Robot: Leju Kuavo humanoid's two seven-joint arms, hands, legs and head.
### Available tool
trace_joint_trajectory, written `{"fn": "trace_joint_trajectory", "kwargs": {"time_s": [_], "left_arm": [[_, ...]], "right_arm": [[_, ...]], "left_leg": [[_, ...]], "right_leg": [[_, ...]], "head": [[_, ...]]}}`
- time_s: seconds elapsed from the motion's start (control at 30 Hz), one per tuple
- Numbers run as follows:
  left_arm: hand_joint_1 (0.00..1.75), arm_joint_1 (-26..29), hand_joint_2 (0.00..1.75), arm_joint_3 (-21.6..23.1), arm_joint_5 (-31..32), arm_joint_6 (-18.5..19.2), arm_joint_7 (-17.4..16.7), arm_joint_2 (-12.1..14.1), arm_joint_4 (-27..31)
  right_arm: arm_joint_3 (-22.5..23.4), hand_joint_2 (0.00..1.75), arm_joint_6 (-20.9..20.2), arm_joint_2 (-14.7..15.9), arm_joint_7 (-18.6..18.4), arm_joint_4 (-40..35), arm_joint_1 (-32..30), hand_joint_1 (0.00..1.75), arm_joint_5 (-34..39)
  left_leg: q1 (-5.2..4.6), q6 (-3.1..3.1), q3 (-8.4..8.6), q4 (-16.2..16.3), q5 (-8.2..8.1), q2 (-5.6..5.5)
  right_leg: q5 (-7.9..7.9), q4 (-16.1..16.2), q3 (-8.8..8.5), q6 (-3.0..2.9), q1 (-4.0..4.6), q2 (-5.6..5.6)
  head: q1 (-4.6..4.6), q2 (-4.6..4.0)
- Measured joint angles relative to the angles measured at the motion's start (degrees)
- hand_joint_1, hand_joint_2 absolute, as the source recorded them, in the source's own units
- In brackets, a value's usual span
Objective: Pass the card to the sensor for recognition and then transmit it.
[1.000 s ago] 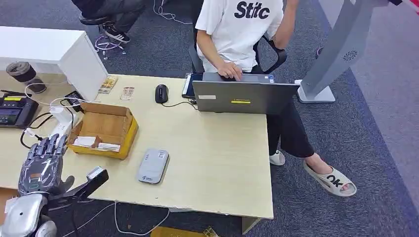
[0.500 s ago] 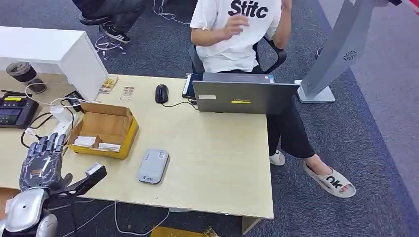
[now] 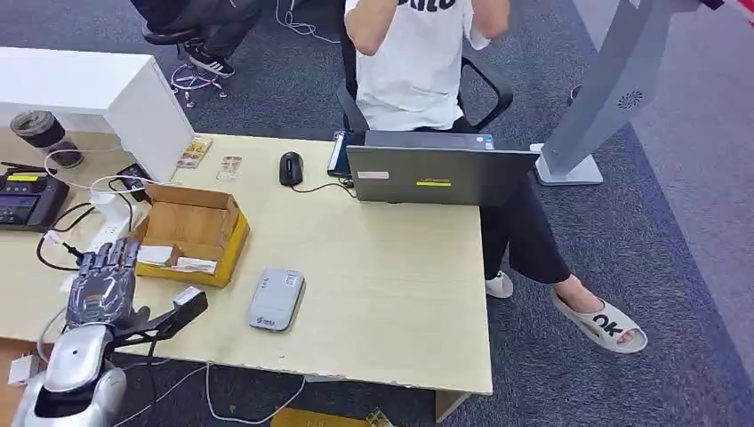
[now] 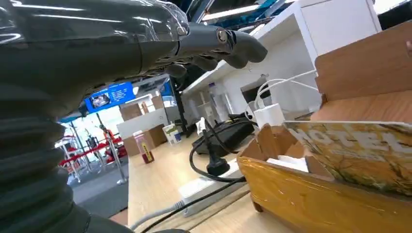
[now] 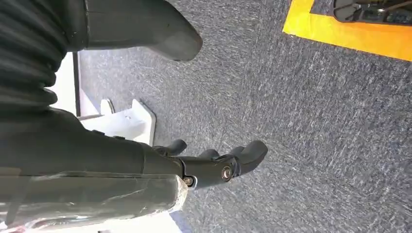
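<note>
A: Where is the left hand (image 3: 102, 289)?
B: Just in front of the cardboard box (image 3: 188, 233), at its near left corner, over the counter (image 3: 382, 294). Its fingers (image 3: 111, 258) are straight and apart, the thumb sticks out sideways toward the sensor, and it holds nothing.

A: And the cards (image 3: 173, 258)?
B: They lie in the box, against its near wall. The left wrist view shows white cards (image 4: 291, 162) lying inside the box and a printed flap on its near wall.

A: Where is the sensor (image 3: 276, 300)?
B: It is the flat grey pad lying on the counter just to the right of the box, a little nearer the front edge.

A: What about the right hand (image 5: 214, 167)?
B: It hangs over the carpet, fingers loosely curved and apart, gripping nothing.

A: What else is around the box?
B: Beyond it are a black mouse (image 3: 291, 168) and a grey laptop (image 3: 433, 173), with a person seated behind the laptop. Left of the box lies a power strip (image 3: 111, 213) with cables.
</note>
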State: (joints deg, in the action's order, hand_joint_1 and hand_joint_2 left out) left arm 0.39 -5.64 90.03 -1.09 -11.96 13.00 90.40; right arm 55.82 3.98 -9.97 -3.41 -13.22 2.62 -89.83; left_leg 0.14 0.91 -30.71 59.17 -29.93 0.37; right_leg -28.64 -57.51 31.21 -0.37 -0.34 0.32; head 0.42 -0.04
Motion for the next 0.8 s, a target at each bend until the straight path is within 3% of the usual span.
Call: {"fn": "trace_joint_trajectory", "kwargs": {"time_s": [0.37,0.8], "left_arm": [[0.00,-4.6,1.75,3.8,0.0,-1.3,-0.2,-0.5,-5.2],[0.00,-7.1,1.75,3.9,0.0,-2.5,1.4,-1.6,-7.5]], "right_arm": [[-1.5,1.75,-0.1,0.1,0.1,0.0,0.0,0.00,0.0],[-2.4,1.75,-0.8,0.3,0.1,0.0,0.0,0.00,0.0]], "left_leg": [[0.00,0.00,0.00,0.0,0.00,0.00],[0.00,0.00,0.00,0.0,0.00,0.01]], "right_leg": [[0.01,0.0,-0.01,0.00,0.00,0.00],[0.01,0.0,-0.01,0.00,0.00,0.01]], "head": [[0.00,0.00],[-0.02,0.00]]}}
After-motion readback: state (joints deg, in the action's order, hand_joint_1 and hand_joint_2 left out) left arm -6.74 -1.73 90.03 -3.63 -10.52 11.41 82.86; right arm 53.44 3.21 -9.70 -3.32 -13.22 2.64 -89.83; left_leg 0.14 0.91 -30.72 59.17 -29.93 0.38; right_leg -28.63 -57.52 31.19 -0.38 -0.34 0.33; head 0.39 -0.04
